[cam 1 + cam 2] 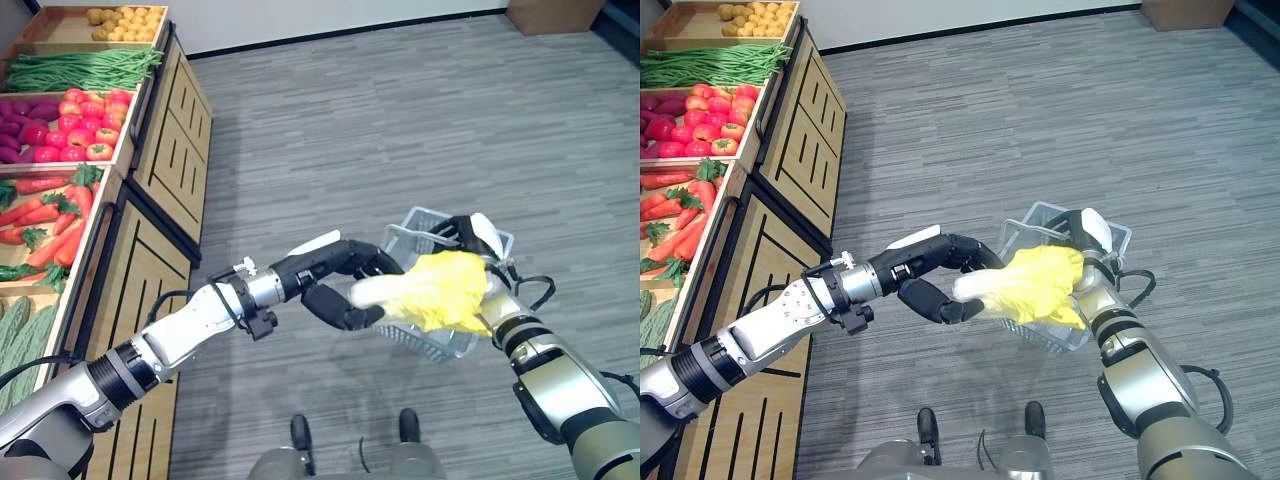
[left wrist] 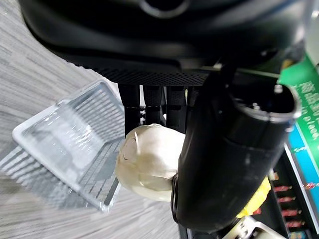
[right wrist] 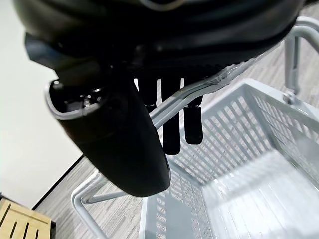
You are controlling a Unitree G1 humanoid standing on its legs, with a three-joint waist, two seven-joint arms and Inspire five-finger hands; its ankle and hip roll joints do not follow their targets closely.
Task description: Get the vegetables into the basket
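A pale cabbage with yellow leaves is held over the grey plastic basket, its white stem pinched between the thumb and fingers of my left hand. The leafy end hides much of the basket from my head cameras. My right hand is curled round the basket's handle and holds the basket in the air above the floor. In the right wrist view the basket's inside shows nothing in it.
A wooden produce stand runs along the left, with potatoes, green beans, tomatoes, carrots and cucumbers in its crates. Grey plank floor lies open to the right.
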